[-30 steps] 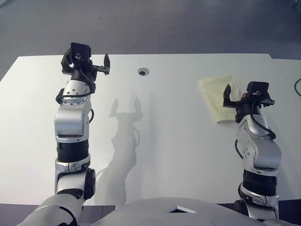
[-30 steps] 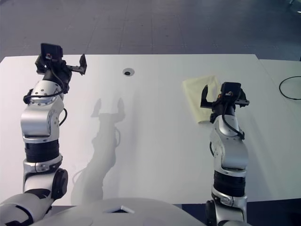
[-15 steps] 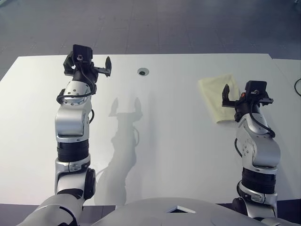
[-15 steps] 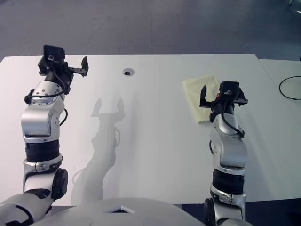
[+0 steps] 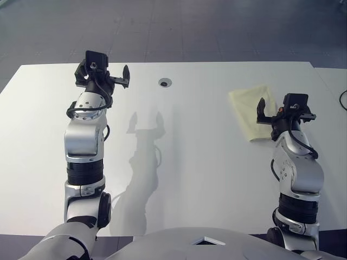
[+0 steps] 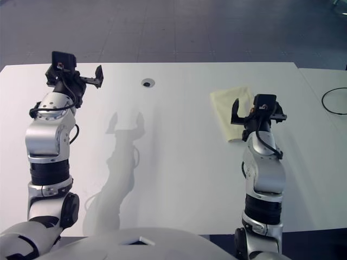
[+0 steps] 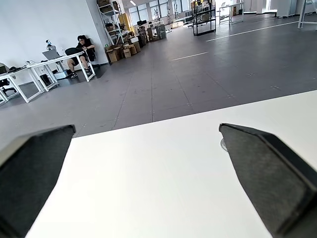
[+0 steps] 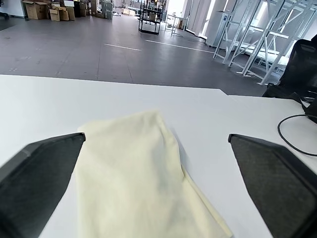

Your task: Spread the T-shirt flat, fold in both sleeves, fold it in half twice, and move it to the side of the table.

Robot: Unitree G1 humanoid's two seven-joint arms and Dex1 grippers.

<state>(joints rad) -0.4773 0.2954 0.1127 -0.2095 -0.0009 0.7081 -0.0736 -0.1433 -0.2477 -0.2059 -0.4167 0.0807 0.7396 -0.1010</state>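
Note:
The pale yellow T-shirt (image 5: 249, 106) lies folded into a small rectangle on the right part of the white table (image 5: 206, 162). My right gripper (image 5: 286, 112) hangs open just in front of the shirt's near edge, its fingers (image 8: 39, 173) apart with nothing between them. In the right wrist view the folded T-shirt (image 8: 143, 183) lies flat just beyond the fingers. My left gripper (image 5: 103, 73) is raised over the far left of the table, open and empty, with one finger (image 7: 267, 173) seen over bare tabletop.
A small round cable hole (image 5: 165, 82) sits near the table's far edge at the middle. A black cable (image 6: 333, 100) loops on the adjoining surface to the right. Grey floor lies beyond the table's far edge.
My left gripper has drifted slightly to the right. The right arm and the T-shirt have stayed where they were.

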